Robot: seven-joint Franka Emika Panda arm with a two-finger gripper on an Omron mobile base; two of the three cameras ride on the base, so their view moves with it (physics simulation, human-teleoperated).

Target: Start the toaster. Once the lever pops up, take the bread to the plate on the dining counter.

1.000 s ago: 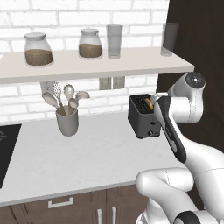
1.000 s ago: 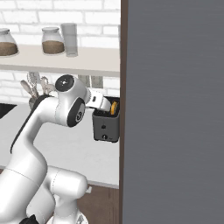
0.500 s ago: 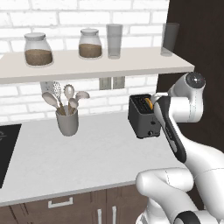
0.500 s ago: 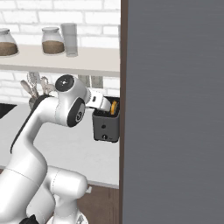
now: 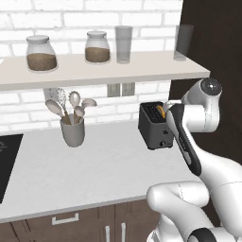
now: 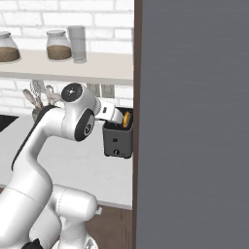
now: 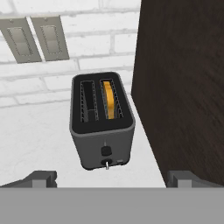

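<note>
Nothing moved since the earlier frames: arm, toaster and all else placed as before. Fingers point(image 7: 111, 178) spread wide apart, empty, hovering above and in front of the toaster point(image 7: 102, 122), tips showing at either lower corner of the hand view, one finger point(image 7: 40, 178) to the left and the other to the right, well clear of the black casing. Toaster standing upright on the grey table point(image 5: 94, 165), between the two fingertips and ahead of them, just beside a dark wood panel point(image 7: 183, 87). Bread point(image 7: 108, 99) sitting down in the right-hand slot, golden edge visible; left slot empty. Small knob low on the front face, nearest the fingers. Beyond the toaster, white brick wall with two outlet plates point(image 7: 35, 38). Further left on the table, a grey utensil holder point(image 5: 72, 131); above, a shelf point(image 5: 94, 71) carrying jars and glasses.
</note>
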